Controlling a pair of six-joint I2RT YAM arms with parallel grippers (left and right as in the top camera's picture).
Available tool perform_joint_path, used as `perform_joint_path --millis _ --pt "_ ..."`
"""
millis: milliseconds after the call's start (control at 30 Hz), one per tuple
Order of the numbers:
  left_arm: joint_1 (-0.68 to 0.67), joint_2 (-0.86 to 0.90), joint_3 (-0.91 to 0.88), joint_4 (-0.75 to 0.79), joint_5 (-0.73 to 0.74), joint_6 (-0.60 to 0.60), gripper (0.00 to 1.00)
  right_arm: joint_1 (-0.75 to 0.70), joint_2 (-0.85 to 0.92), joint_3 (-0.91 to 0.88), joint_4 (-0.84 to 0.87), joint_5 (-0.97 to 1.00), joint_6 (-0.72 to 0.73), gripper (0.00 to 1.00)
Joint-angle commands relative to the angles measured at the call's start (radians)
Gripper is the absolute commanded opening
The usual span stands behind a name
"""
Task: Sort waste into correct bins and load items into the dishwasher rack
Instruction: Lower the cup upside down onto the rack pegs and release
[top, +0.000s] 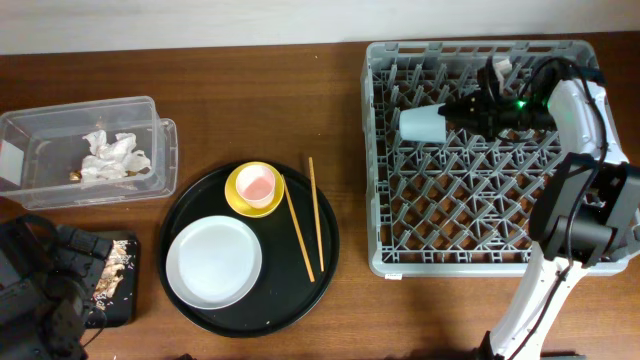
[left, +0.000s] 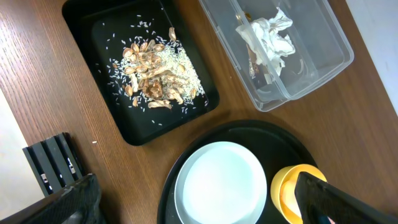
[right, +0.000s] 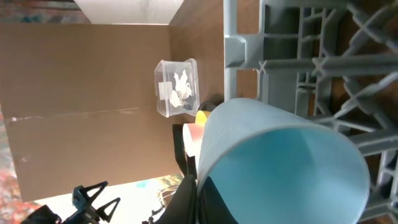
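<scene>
My right gripper (top: 447, 115) is shut on the rim of the light blue cup (top: 421, 124), holding it on its side over the grey dishwasher rack (top: 385, 170); the cup (right: 280, 165) fills the right wrist view. The grey-white plate (top: 214, 262), the yellow bowl (top: 254, 189) with the pink cup (top: 255, 183) in it, and two chopsticks (top: 298, 228) lie on the round black tray. The clear box (top: 150, 150) holds white tissue (top: 112, 158). The flat black tray (left: 93, 37) holds beige scraps (left: 155, 74). My left gripper (left: 199, 205) is open above the flat black tray.
The round black tray (top: 180, 215) sits mid-table between the bins and the rack. The left arm's dark body (top: 35, 290) covers the front left corner. The right arm's white base (top: 540, 300) stands by the rack's front right corner.
</scene>
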Motion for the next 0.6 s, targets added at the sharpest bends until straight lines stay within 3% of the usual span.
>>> perform_joint_path --millis 0,200,433,567 --pt "0.005 -0.002 0.009 0.001 0.000 -0.006 1.00 0.007 0.020 -0.003 0.060 0.071 0.087 0.04" --pt "0.005 -0.002 0.009 0.001 0.000 -0.006 1.00 -0.012 0.020 -0.003 0.077 0.393 0.140 0.04" --pt "0.005 -0.002 0.009 0.001 0.000 -0.006 0.99 -0.114 0.000 0.037 0.021 0.407 0.147 0.04" --pt "0.005 -0.002 0.009 0.001 0.000 -0.006 1.00 -0.145 -0.117 0.039 0.019 0.502 0.148 0.06"
